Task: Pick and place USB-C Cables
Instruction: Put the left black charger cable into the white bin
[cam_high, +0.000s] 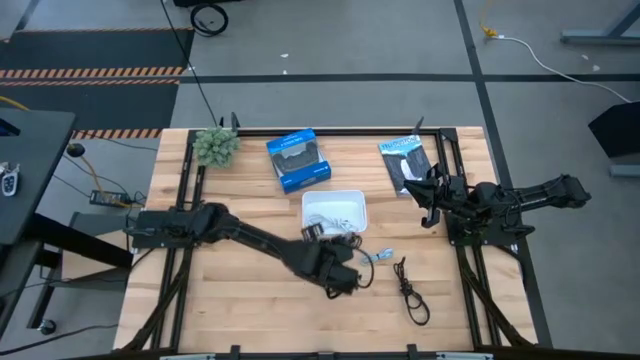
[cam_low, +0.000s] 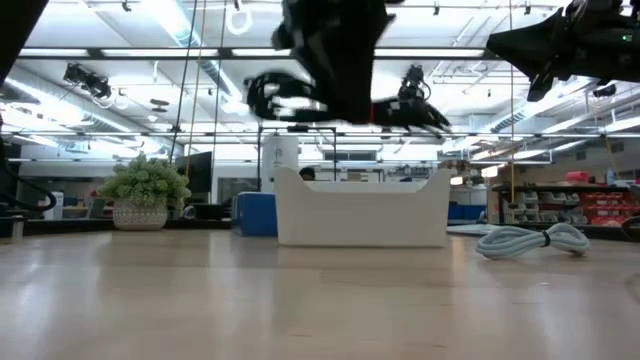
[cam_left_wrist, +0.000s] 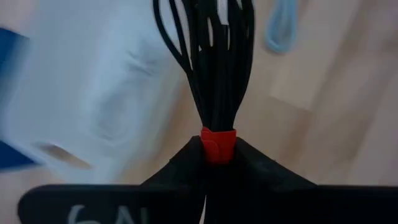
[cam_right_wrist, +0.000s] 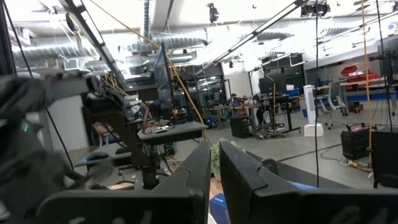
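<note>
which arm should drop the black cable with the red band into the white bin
Left. Its tool is shut on the black cable at the red band, raised beside the white bin; the right tool waits farther off.

The high view looks straight down on the whole table (cam_high: 250, 300). The low view looks level across it; both share the white tray (cam_high: 335, 210).

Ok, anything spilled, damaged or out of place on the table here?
Nothing stands out. The left hand holds the black cable with red band by its band, above the table near the white bin; two cables lie loose on the wood.
</note>
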